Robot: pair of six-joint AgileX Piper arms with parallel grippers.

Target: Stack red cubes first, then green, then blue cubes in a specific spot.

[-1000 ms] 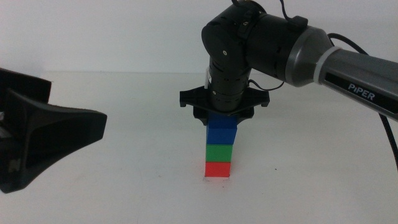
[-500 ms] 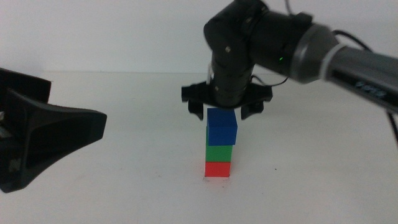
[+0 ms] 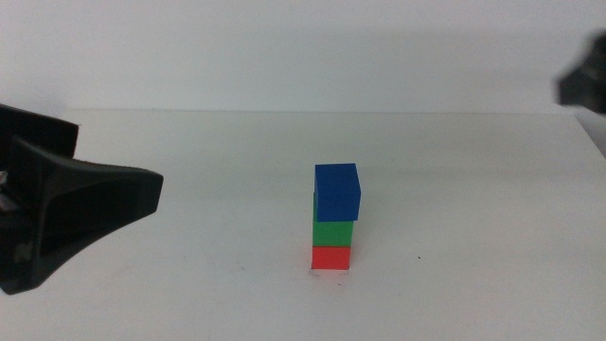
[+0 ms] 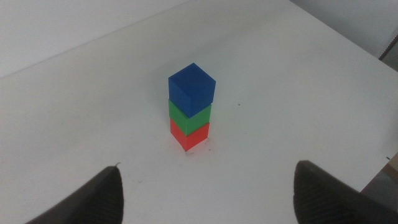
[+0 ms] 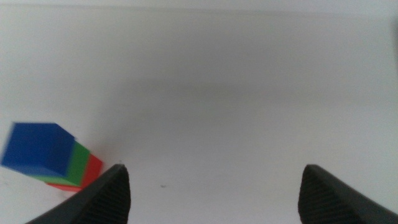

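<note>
A three-cube stack stands on the white table at the specific spot (image 3: pixel 331 273). The red cube (image 3: pixel 331 257) is at the bottom, the green cube (image 3: pixel 333 232) sits on it, and the blue cube (image 3: pixel 338 191) is on top, slightly twisted and overhanging. The same stack appears in the left wrist view as blue cube (image 4: pixel 192 89), green cube (image 4: pixel 190 112) and red cube (image 4: pixel 191 134). My left gripper (image 4: pixel 208 196) is open and empty, well short of the stack. Also open and empty, my right gripper (image 5: pixel 214 196) is away from the stack, with the blue cube (image 5: pixel 38 149) off to one side.
The left arm's dark body (image 3: pixel 66 208) fills the left edge of the middle view. Only a dark bit of the right arm (image 3: pixel 587 80) shows at the upper right edge. A tiny dark speck (image 3: pixel 419 256) lies right of the stack.
The right gripper opened off the blue cube, rose and pulled away to the right, out of the middle view. The blue cube stays on the green one. The left arm has not moved.
</note>
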